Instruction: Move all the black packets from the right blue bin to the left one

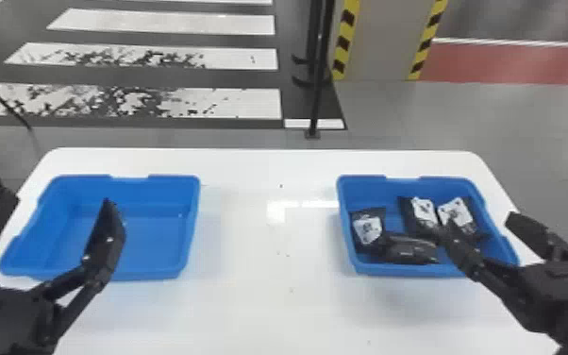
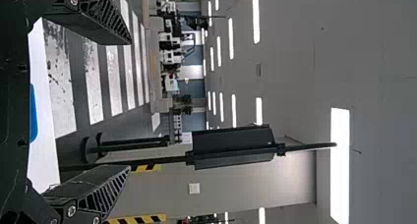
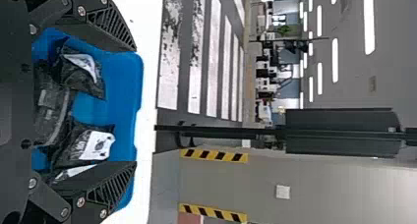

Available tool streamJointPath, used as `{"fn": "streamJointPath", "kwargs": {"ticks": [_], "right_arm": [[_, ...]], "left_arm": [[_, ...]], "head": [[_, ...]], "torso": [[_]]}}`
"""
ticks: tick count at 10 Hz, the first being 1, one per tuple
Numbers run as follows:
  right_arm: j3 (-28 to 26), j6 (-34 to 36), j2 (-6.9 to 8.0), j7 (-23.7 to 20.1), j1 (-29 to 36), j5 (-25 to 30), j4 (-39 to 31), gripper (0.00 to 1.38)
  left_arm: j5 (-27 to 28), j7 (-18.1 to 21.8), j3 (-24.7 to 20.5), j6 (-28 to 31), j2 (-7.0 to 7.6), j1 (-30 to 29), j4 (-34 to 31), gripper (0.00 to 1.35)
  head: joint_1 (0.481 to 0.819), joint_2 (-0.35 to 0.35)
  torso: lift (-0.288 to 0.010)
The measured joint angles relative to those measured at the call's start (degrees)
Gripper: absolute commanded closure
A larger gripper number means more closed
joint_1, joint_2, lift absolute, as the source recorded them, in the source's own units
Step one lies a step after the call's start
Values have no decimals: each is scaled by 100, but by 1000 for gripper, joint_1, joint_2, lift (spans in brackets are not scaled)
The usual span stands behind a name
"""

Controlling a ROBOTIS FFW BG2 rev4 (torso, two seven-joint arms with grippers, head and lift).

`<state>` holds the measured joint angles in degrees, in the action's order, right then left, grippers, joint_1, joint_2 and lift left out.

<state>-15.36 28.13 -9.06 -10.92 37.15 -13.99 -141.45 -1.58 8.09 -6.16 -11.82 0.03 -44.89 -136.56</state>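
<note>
The left claw [image 2: 130,105] and right claw [image 3: 135,106] are wide open, holding nothing. Black packets [image 1: 368,230] crowd together, so the right might pinch two.

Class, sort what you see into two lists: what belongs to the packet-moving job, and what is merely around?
Job:
- black packets
- right blue bin, holding them
- left blue bin
- left hand
- right hand

Merely around:
- black pole
- grey pillar
- white floor stripes
</note>
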Motion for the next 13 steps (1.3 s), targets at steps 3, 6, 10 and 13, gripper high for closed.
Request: {"fn": "streamJointPath", "kwargs": {"ticks": [3,6,10,13], "right_arm": [[-4,1347,-123,-264,-923,-9,566,222],[135,2254,-237,-629,-2002,276,1485,222],[627,2351,-406,-638,-2769,205,2353,223],[996,2397,-511,-638,-3239,82,2950,228]], "left_arm": [[-19,0,22,14,5,6,19,134],[-44,6,44,4,6,35,72,134],[-72,8,56,-24,4,59,122,134],[-118,17,94,-89,4,86,181,134]], "head": [[695,-76],[695,-88],[695,-54],[695,-27]], "torso": [[-140],[-140],[-140],[-140]]}}
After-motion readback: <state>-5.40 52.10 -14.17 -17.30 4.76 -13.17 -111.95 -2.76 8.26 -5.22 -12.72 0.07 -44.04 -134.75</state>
